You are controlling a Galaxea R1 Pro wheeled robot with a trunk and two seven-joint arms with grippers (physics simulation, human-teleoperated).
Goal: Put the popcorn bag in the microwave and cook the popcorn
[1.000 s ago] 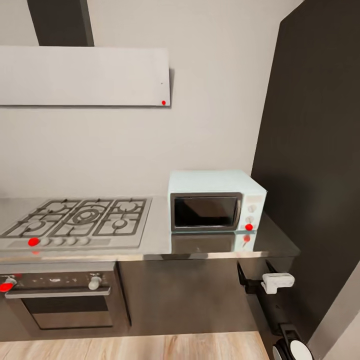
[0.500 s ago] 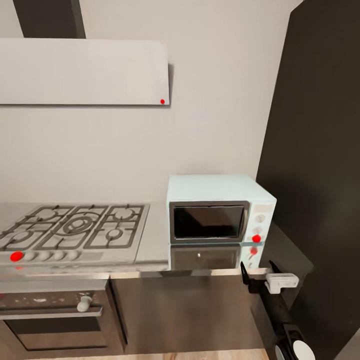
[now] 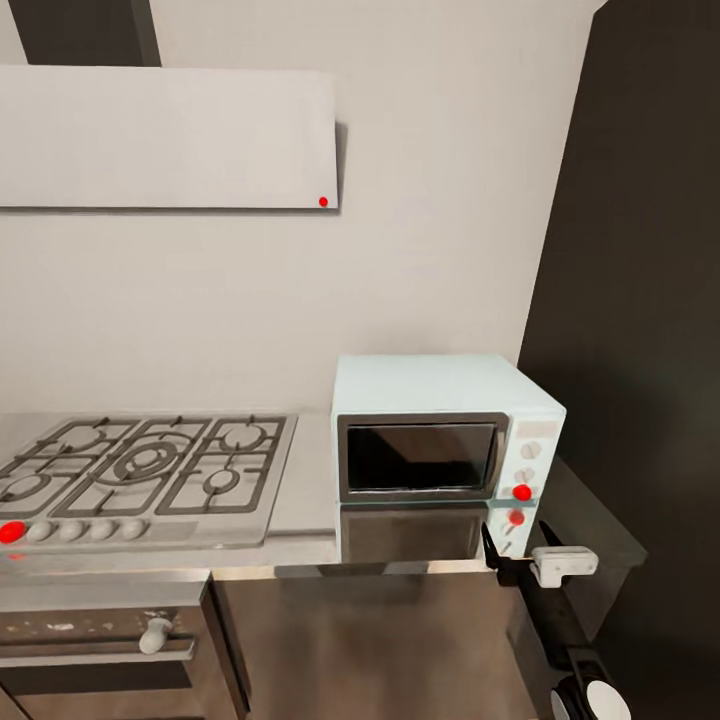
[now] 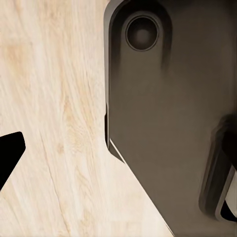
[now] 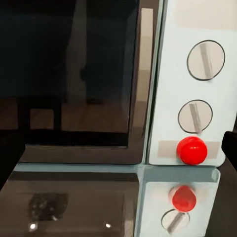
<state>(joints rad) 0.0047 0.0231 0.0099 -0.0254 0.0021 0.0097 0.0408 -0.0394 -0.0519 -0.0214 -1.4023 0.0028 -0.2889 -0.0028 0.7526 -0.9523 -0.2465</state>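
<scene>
Microwave (image 3: 445, 440) (door shut) sits on glossy countertop (image 3: 310, 500) beside hob (image 3: 140, 470).

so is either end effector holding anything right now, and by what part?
Nothing held as far as visible. The right end effector faces the closed microwave, with nothing between its fingers; the left's fingers show only wood floor and a dark body beyond them.

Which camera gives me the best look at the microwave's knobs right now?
The right wrist view: two round knobs sit stacked on the pale panel, large and sharp, above the red light. The head view shows the whole microwave, its knobs tiny. The left wrist view looks at wood floor and a dark body.
</scene>
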